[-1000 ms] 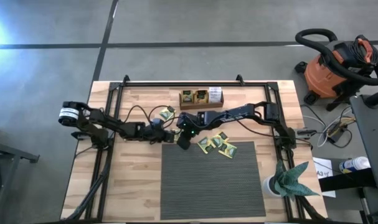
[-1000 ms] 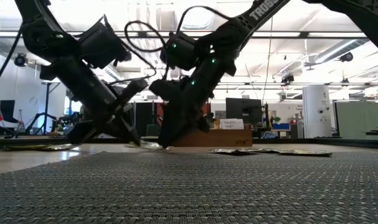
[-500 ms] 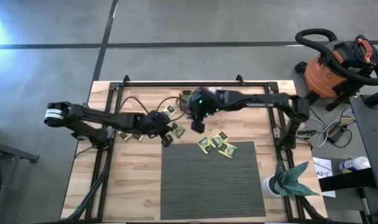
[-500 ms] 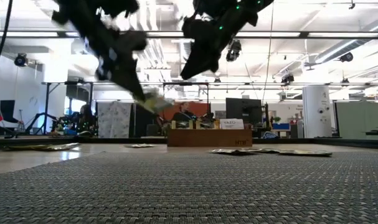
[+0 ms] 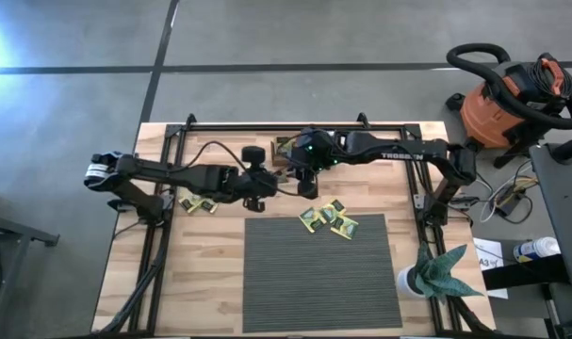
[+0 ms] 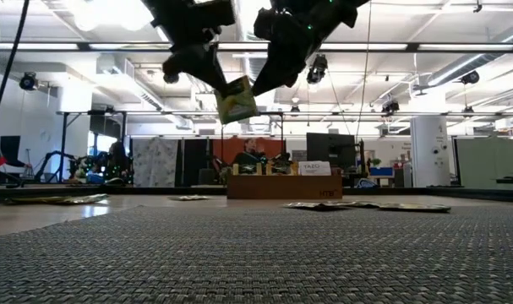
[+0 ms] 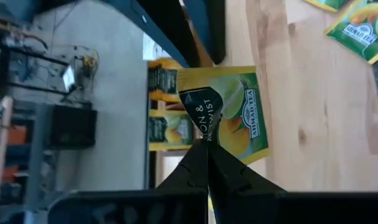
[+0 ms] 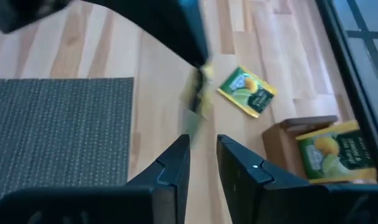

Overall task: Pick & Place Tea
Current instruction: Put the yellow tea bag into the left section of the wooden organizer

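Yellow-green "AHMAD TEA" sachet [image 7: 229, 112] pinched in closed left tool [image 7: 207, 144]; right tool [image 8: 203, 154] slightly open, empty.

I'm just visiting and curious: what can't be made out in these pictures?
- High view: the brown wooden tray is mostly covered by the right gripper.
- Left wrist view: the left gripper covers part of the print on its yellow-green square tea sachet.
- Right wrist view: that sachet is blurred.

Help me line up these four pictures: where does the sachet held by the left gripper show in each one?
High: partly visible between the two gripper tips, just in front of the tray's left end.
Low: sachet hangs in the air, upper centre, above the tray.
Left wrist: centre, pinched by shut fingers; tray behind.
Right wrist: edge-on, centre; tray lower right.
Shared landmark: the tray.
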Available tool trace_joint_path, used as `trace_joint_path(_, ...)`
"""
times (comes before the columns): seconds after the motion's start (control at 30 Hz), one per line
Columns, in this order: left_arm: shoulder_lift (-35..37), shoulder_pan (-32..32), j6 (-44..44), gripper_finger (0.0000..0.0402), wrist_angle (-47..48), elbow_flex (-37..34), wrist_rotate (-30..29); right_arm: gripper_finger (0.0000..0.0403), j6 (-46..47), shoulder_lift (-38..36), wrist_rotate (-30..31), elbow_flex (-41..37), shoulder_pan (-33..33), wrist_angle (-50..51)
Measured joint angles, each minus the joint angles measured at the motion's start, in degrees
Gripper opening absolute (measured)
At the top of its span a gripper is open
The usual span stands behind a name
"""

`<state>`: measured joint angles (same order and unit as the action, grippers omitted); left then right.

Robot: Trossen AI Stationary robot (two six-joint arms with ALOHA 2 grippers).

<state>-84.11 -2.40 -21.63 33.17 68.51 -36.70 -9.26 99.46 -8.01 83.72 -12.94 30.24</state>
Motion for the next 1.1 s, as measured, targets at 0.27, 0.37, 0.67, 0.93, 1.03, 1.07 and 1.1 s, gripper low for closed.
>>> trace_joint_path(0.27, -1.63, 0.08, -3.45, 0.0, -0.08, 1.01, -0.86, 0.0079, -0.19, 0.0, 0.64, 0.16, 0.93, 0.0)
trace_joint_path(0.37, -1.6, 0.05, -2.64, 0.0, -0.06, 0.98, -0.71, 0.008, -0.22, 0.0, 0.69, 0.17, 0.89, -0.1)
trace_joint_path(0.67, -1.58, 0.06, -2.39, 0.0, -0.12, 0.76, 0.73, 0.008, -0.41, 0.0, 0.66, 0.24, 0.97, -1.04)
trace_joint_path(0.93, -1.58, 0.61, -2.77, 0.0, -1.93, 0.7, 1.76, 0.008, -0.25, 0.02, 0.28, 0.26, 0.97, -3.87)
trace_joint_path(1.03, -1.58, 0.97, -3.22, 0.0, -2.54, 0.68, 1.8, 0.008, -0.2, 0.02, 0.08, 0.26, 0.99, -3.61)
trace_joint_path(1.07, -1.58, 1.08, -3.25, 0.0, -2.58, 0.68, 1.83, 0.008, -0.22, 0.02, 0.04, 0.26, 0.98, -3.54)
trace_joint_path(1.1, -1.58, 1.13, -3.27, 0.0, -2.58, 0.68, 1.83, 0.008, -0.25, 0.02, 0.04, 0.26, 0.96, -3.55)
